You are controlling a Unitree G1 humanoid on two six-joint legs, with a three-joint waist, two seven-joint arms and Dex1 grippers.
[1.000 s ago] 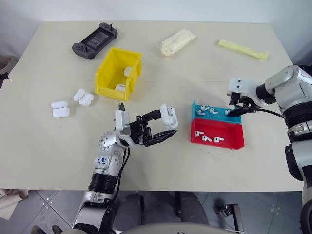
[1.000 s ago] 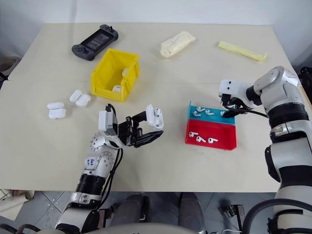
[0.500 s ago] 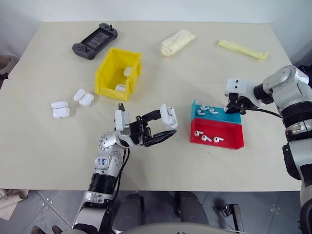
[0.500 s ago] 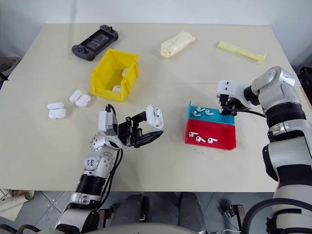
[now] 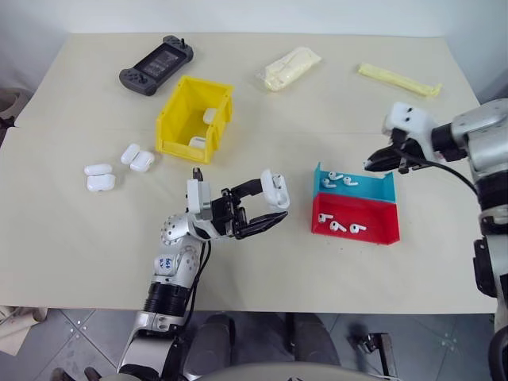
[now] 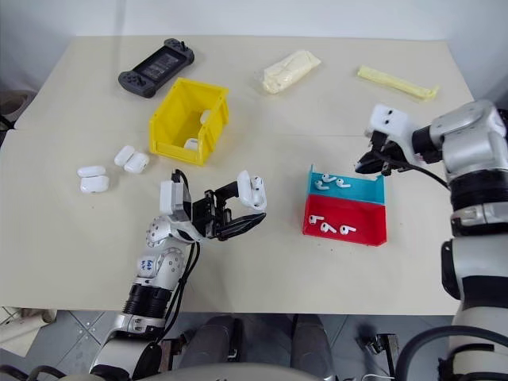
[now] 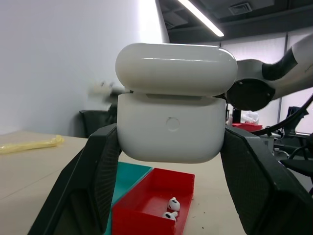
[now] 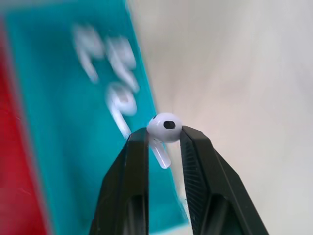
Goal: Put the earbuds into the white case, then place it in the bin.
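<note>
Early stage: right gripper [image 8: 164,139] pinches one earbud [image 8: 165,128] above the blue tray [image 5: 379,187], left gripper [image 5: 266,206] clamps the white case [image 5: 275,190] with lid ajar mid-table, another already loaded, the bin [image 5: 171,127] drop outstanding.

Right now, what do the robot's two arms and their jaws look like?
Both arms are silver-grey metal with black joint sections. The left arm carries a small blue sticker and a black cable along its forearm. The right arm ends in a white wrist block, with a black cable looping beside it. The left gripper and the right gripper both have black, ribbed jaws.
</note>
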